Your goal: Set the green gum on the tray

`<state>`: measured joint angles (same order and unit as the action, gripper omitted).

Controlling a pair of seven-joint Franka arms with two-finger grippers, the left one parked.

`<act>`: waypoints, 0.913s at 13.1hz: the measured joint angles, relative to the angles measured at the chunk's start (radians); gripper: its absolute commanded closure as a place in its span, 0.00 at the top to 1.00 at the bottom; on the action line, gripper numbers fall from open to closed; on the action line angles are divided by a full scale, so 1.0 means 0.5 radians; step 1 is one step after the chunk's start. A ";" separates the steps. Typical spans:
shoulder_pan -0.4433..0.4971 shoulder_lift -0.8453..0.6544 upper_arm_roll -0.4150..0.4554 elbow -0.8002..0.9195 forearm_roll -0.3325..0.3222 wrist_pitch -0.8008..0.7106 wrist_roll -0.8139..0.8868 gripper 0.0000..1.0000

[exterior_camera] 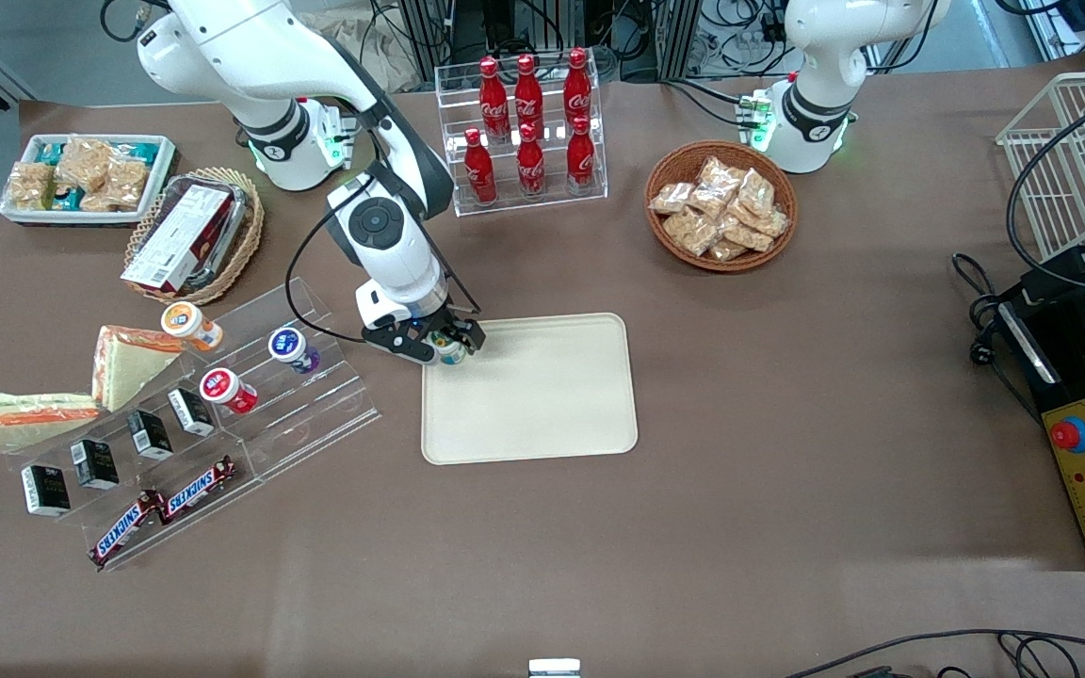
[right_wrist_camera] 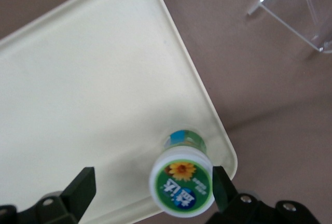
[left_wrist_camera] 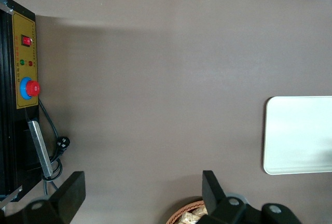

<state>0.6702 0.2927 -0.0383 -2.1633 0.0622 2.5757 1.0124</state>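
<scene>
Green gum (right_wrist_camera: 182, 186) stands on the tray (right_wrist_camera: 78, 94) corner — fingers (right_wrist_camera: 80, 189) spread apart, seen from the wrist and the front — gripper (exterior_camera: 436, 345) above.

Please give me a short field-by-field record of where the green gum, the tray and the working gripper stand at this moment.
green gum: upright between the fingers, over the tray's corner nearest the acrylic rack; whether it touches the tray cannot be told
tray: flat on the table, nothing else on it
gripper: at that tray corner, open, one finger beside the lid, the other standing apart
acrylic rack: holds the other gum bottles
</scene>
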 measured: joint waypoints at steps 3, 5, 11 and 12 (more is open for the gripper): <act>-0.008 -0.155 -0.050 0.284 -0.104 -0.489 -0.110 1.00; -0.050 -0.281 -0.089 0.584 -0.132 -0.980 -0.283 1.00; -0.523 -0.678 0.016 1.132 -0.148 -1.857 -0.889 1.00; -0.711 -0.739 0.055 1.132 -0.148 -1.910 -1.111 1.00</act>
<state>0.3146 -0.0769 -0.0110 -1.5970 -0.0117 1.6208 0.4567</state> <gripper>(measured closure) 0.000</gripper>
